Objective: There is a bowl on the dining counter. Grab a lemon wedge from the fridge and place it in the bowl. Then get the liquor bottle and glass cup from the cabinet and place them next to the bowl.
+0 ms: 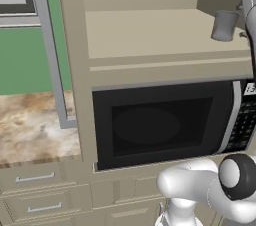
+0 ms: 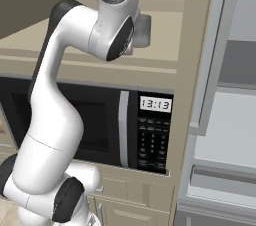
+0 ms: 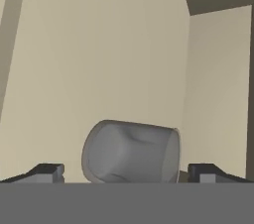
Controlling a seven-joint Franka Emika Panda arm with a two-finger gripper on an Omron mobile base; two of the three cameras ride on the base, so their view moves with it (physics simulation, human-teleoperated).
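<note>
One grey glass cup stands upright on the pale shelf of an open cabinet, toward the shelf's right end, at about two o'clock in the left base view. Directly below the shelf sits a black microwave with a keypad on its right side. At about eight o'clock in that view lies a marbled counter with grey-handled drawers beneath it. From the right base view, the white arm rises from six o'clock and bends toward the shelf, its upper joint covering the left part of the cup. In the hand view the cup fills the lower middle, and the claw is spread wide, one dark fingertip at seven o'clock and the other at five o'clock, flanking the cup without visibly touching it.
</note>
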